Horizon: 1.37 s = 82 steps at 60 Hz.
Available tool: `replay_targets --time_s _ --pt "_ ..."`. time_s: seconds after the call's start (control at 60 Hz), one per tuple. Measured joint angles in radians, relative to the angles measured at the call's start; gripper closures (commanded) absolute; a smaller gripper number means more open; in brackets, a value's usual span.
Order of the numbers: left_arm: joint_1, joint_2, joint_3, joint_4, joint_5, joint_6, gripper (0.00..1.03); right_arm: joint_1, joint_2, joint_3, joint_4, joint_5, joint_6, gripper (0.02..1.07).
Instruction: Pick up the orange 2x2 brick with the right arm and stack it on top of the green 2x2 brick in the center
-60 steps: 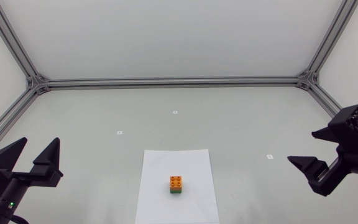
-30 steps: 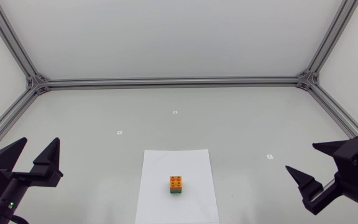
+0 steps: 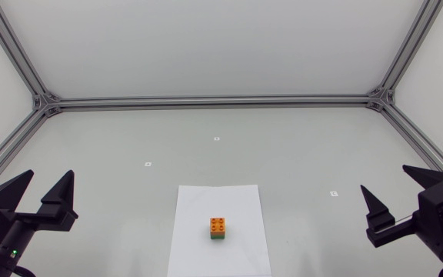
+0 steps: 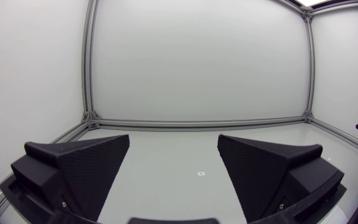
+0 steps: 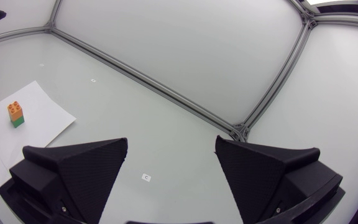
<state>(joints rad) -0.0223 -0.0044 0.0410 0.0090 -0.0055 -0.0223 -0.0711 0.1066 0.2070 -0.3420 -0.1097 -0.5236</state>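
Head view is showing the orange brick (image 3: pixel 218 225) sitting squarely on the green brick (image 3: pixel 218 238), the pair standing on a white sheet (image 3: pixel 198 246) at the near middle of the surface (image 3: pixel 298 146). By my judgement the stacking is already done. The right arm (image 3: pixel 437 223) is hanging at the right edge with its jaws spread wide and holding nothing. The left arm (image 3: pixel 6 223) is resting at the left edge, its jaws likewise wide and empty. Both are well apart from the bricks.

What could be going wrong from here: whether the orange brick is pressed fully home is too small to tell, so a loose seat could be leaving it ready to tip. A low sweep by either arm across the middle would be knocking the stack over, or dragging the sheet and carrying the bricks off centre.

Open room is lying on every side of the sheet – bare surface with only a few tiny markers (image 3: pixel 216 139). The metal rails (image 3: pixel 214 101) are bounding the far and side edges, and each arm is sitting close to its own side rail, so any swing outward is risking a bump.
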Motion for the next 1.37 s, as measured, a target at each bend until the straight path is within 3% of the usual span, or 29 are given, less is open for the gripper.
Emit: replay_targets --time_s 0.283,1.1,1.367 --pt "0.0 0.0 0.0 0.0 0.0 0.0 0.04 -0.003 -0.037 -0.031 0.06 0.013 0.038 0.07" --pt "0.0 0.0 0.0 0.0 0.0 0.0 0.04 0.061 -0.096 -0.178 0.317 0.098 0.459 0.07" --pt "0.0 0.0 0.0 0.0 0.0 0.0 0.04 0.064 -0.101 -0.181 0.324 0.107 0.498 0.07"
